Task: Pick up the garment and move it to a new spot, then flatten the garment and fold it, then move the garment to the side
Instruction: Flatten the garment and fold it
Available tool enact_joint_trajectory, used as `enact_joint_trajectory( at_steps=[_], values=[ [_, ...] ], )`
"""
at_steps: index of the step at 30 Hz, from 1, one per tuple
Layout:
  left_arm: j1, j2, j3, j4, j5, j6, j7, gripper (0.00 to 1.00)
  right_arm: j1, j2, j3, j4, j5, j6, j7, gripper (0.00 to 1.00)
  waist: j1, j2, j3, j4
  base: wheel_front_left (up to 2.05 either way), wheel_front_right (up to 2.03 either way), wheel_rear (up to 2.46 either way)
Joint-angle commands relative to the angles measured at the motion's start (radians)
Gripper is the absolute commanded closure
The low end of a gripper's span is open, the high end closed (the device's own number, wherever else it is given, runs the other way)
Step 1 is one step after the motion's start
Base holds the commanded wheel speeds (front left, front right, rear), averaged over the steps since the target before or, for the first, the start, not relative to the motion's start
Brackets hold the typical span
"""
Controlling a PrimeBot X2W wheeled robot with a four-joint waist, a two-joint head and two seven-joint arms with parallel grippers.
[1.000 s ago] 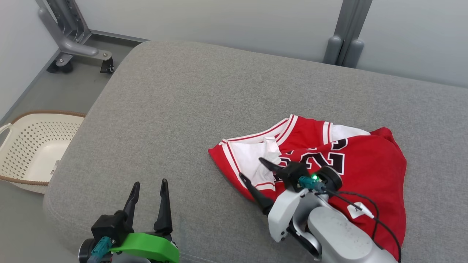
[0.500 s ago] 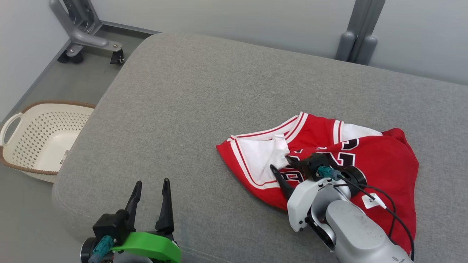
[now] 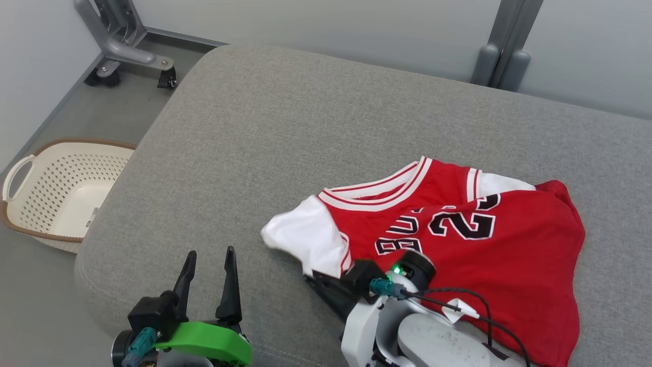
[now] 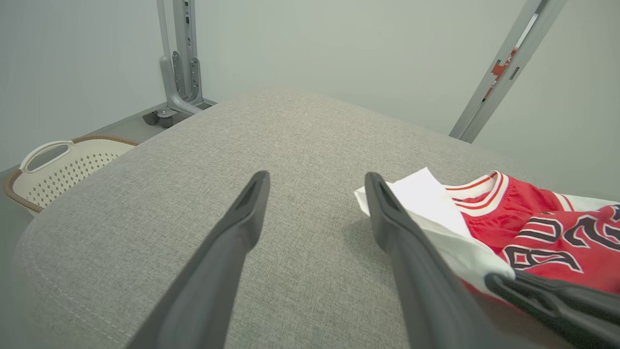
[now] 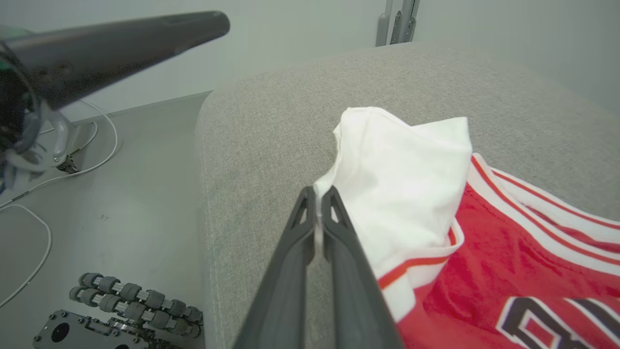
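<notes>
Right gripper (image 5: 317, 194), lower centre, clamped on white sleeve (image 5: 402, 165) edge of garment (image 3: 458, 244). Left gripper (image 3: 210, 251), lower left, gaped empty. Thin pinch called for slow, low lift.

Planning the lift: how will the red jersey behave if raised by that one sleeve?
Probably floppy: the jersey lies creased on the cushion, and its white sleeve bunches where the right gripper pinches it, so the rest would likely hang and drag. It looks thin, so likely light. Such a small edge pinch might slip.
</notes>
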Motion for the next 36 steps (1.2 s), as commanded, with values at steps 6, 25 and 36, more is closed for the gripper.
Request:
enact_joint_trajectory(
  at_steps=[6, 25, 36],
  values=[
    [-0.012, -0.002, 0.008, -0.004, 0.005, 0.001, 0.0, 0.0, -0.004, -0.002, 0.105, 0.011, 0.05, -0.002, 0.0, 0.0, 0.0, 0.0, 0.004, -0.018, 0.0, 0.0, 0.0],
    [-0.003, -0.013, 0.011, -0.013, 0.008, -0.003, 0.0, 0.0, -0.201, -0.259, 0.064, 0.081, -0.022, -0.002, 0.09, 0.0, 0.0, 0.0, 0.009, -0.041, 0.0, 0.0, 0.0],
    [-0.023, -0.024, 0.014, -0.016, 0.002, -0.01, 0.0, 0.0, -0.304, -0.413, 0.226, 0.055, 0.151, -0.002, 0.313, 0.0, 0.0, 0.0, 0.054, -0.011, 0.0, 0.0, 0.0]
  ],
)
